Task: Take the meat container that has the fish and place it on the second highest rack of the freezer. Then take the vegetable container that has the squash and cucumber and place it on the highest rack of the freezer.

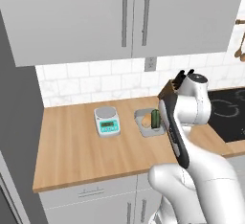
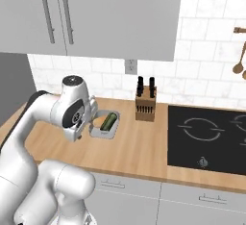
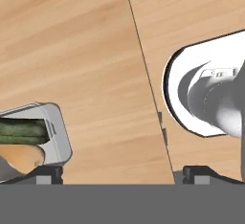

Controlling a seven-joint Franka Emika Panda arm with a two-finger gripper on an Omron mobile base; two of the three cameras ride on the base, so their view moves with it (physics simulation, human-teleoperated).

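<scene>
The gripper (image 3: 117, 174) hangs over the wooden counter (image 1: 72, 146) with its fingers (image 3: 48, 173) spread fully wide and nothing between them. In the hand view the grey tray (image 3: 55, 134) sits by one fingertip, off to the side of the gap, with the cucumber (image 3: 21, 131) and the orange-tan squash (image 3: 21, 157) lying side by side inside it.

From the base views the tray (image 1: 143, 122) rests on the counter near the tiled back wall, the cucumber (image 2: 108, 121) along it and the squash (image 2: 99, 122) just beside. The arm's own wrist covers part of the tray in both views.

A small kitchen scale (image 1: 106, 120) stands near the tray on its left. A knife block (image 2: 145, 105) stands near it on the right, against the wall, and beyond that lies the black cooktop (image 2: 206, 137). Wall cupboards (image 1: 95, 17) hang above. A grey cabinet side (image 1: 16, 122) borders the counter's left end.
</scene>
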